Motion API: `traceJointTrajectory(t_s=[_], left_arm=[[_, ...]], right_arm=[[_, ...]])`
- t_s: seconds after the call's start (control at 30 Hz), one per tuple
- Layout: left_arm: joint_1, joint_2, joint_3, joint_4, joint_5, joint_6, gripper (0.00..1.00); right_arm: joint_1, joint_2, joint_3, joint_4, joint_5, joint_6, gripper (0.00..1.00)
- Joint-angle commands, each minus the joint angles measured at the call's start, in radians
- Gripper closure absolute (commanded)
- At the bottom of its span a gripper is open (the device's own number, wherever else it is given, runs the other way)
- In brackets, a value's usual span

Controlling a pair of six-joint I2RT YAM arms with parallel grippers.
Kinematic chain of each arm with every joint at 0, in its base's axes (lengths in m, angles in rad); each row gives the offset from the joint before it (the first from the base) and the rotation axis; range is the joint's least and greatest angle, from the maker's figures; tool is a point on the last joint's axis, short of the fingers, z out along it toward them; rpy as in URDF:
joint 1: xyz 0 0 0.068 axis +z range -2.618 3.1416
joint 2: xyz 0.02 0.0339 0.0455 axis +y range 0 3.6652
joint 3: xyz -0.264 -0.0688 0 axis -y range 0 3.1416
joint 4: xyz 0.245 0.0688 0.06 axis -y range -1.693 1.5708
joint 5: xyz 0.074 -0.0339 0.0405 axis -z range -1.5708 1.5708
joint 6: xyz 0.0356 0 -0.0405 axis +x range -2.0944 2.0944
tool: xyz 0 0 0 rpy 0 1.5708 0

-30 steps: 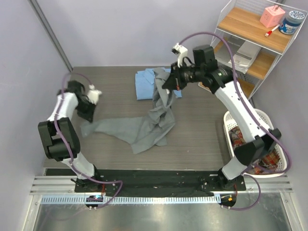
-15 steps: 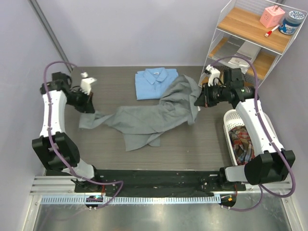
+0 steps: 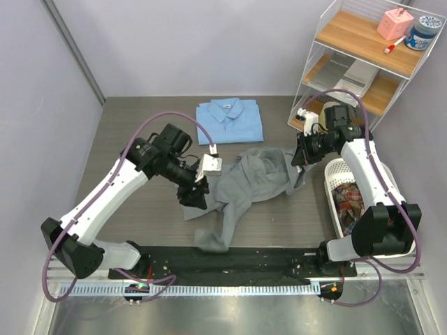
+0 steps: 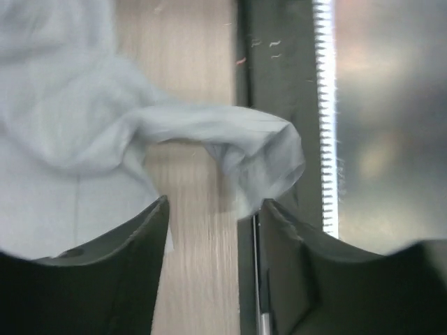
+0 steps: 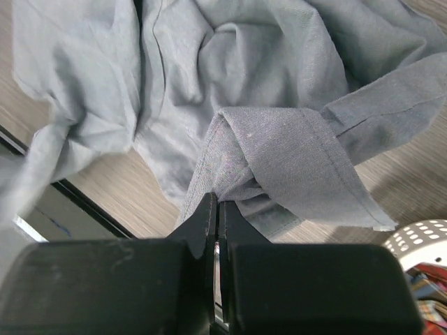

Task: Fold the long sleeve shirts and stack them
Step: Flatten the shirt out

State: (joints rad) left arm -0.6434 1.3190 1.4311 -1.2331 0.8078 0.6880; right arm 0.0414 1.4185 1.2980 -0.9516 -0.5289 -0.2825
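Light blue shirt: folded, at the counter rear. Grey shirt: crumpled mid-counter, not yet folded or stacked. Right fingers are clamped on its hem. Left fingers stand spread and empty at its left edge.

Left gripper: fingers spread, at the grey shirt's left end.
Right gripper: clamped on its right edge.

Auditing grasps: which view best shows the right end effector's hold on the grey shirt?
Right wrist: right end effector shut on a grey shirt fold, close up. Top external: small, contact unclear. Left wrist: only its loose cloth.
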Motion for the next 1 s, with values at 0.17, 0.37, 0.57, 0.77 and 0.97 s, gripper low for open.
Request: traceJointTrajectory(t_s=[0.17,0.37,0.57,0.77,0.97], left_arm=[[0.349,0.239,-0.227,0.495,-0.355,-0.215,0.33],[0.341,0.379,-0.241,0.599,-0.505,-0.174,0.31],[0.298,0.486,-0.264,0.626,-0.607,-0.134,0.49],[0.477,0.438,-0.096,0.37,-0.529,-0.055,1.0],[0.728,0.394,0.038,0.213,-0.501,0.105,1.0]], right_arm=[[-0.003,-0.092,-0.066,-0.124,0.015,-0.269,0.99],[-0.003,-0.101,-0.095,-0.165,0.01,-0.33,0.99],[-0.003,-0.072,-0.097,-0.147,0.02,-0.345,0.99],[-0.005,-0.041,0.004,-0.195,0.024,-0.352,0.99],[0.0,-0.092,-0.141,-0.129,0.046,-0.361,0.99]])
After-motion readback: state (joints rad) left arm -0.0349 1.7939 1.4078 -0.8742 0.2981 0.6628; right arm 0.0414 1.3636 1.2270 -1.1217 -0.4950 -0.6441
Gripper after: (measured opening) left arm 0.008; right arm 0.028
